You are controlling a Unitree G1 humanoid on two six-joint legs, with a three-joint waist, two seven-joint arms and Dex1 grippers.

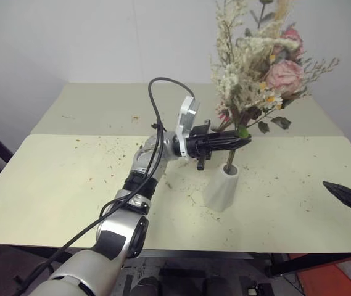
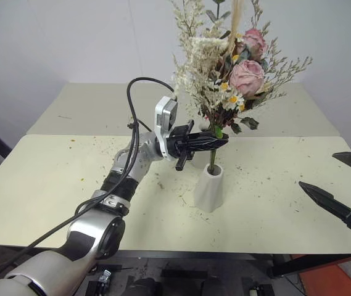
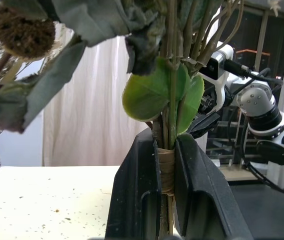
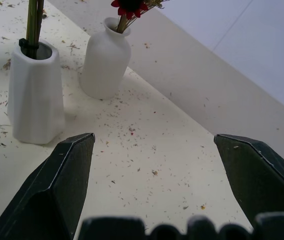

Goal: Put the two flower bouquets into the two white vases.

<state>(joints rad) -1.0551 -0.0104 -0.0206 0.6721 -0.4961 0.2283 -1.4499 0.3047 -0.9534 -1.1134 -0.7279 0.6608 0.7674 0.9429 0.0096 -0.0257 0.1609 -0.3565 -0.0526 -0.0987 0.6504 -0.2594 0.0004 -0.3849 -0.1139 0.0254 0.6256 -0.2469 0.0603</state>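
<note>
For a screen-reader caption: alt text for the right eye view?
The left end effector holds the fuller bouquet by its stems, lowered into the cone vase on the table. The right end effector waits open.

No legible text, labels, brand marks, numbers or signs are found in any view.
</note>
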